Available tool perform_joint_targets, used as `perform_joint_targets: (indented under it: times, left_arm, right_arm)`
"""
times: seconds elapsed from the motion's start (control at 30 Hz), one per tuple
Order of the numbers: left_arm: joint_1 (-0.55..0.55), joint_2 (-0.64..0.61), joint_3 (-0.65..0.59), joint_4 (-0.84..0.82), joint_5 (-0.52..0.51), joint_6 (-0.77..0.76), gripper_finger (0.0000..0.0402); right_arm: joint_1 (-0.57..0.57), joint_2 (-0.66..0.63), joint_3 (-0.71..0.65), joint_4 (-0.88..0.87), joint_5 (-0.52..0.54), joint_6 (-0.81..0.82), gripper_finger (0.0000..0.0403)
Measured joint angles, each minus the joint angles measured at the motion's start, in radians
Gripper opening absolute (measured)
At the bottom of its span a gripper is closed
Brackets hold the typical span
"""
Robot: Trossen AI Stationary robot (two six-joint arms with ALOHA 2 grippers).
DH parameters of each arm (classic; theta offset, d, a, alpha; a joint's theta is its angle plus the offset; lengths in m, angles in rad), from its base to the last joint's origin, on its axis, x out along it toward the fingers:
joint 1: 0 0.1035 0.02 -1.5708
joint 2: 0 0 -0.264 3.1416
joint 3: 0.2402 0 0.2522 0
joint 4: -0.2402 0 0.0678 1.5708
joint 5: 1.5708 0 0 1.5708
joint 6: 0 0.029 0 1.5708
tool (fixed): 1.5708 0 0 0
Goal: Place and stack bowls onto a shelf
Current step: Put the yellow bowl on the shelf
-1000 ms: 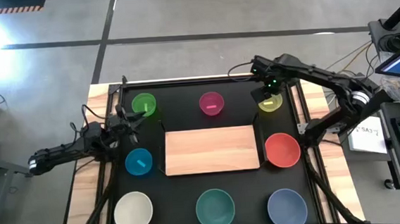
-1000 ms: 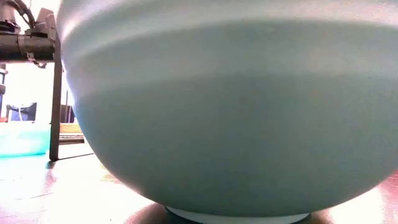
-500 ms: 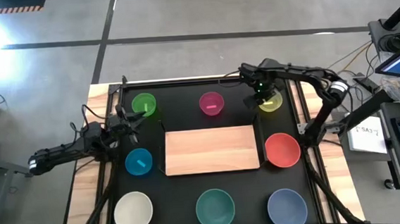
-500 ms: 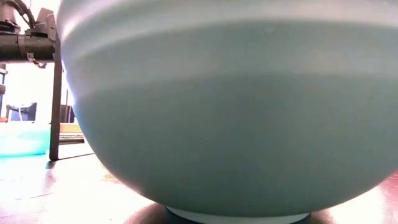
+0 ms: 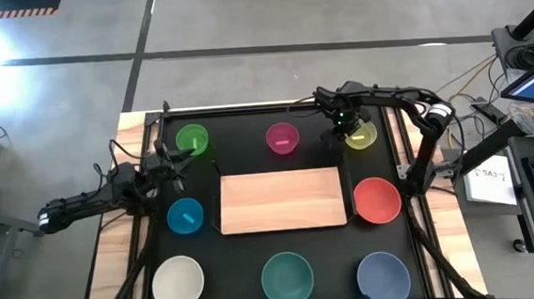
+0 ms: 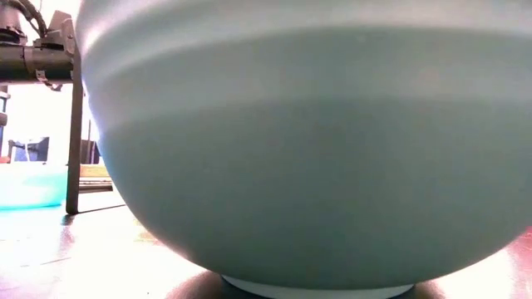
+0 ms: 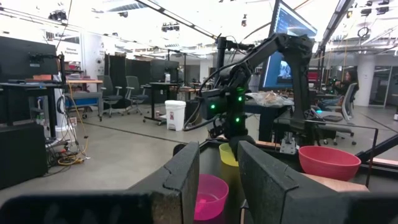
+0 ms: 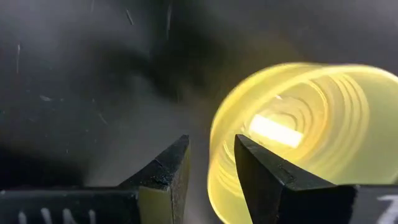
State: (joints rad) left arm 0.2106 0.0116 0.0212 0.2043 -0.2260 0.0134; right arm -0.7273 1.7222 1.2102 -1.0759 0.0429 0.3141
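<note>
Yellow-green bowl (image 5: 361,136); magenta bowl (image 5: 282,138); light-wood grained shelf (image 5: 281,200)

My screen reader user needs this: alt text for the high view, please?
Empty light-wood shelf mid-table, ringed by eight bowls on the tabletop. The right gripper hangs, jaws open, beside the yellow-green bowl; the left gripper waits open between the green bowl and blue bowl.

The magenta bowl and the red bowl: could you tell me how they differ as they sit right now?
The magenta bowl is small; the red bowl is clearly larger. The magenta bowl sits beyond the shelf's far edge, the red bowl beside its right end. The magenta bowl has a pale strip inside; the red bowl looks plain. Both are round, upright, on the black tabletop, not yet shelved.
</note>
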Motion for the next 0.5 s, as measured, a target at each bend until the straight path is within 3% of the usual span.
perform_joint_targets:
  times: [0.23,0.5]
  left_arm:
    - [0.0,0.0,0.0,0.0,0.0,0.0,0.0095]
    - [0.0,0.0,0.0,0.0,0.0,0.0,0.0095]
  right_arm:
    - [0.0,0.029,-0.001,0.017,0.007,-0.024,0.0091]
    - [0.0,0.033,-0.002,0.02,0.01,-0.039,0.0017]
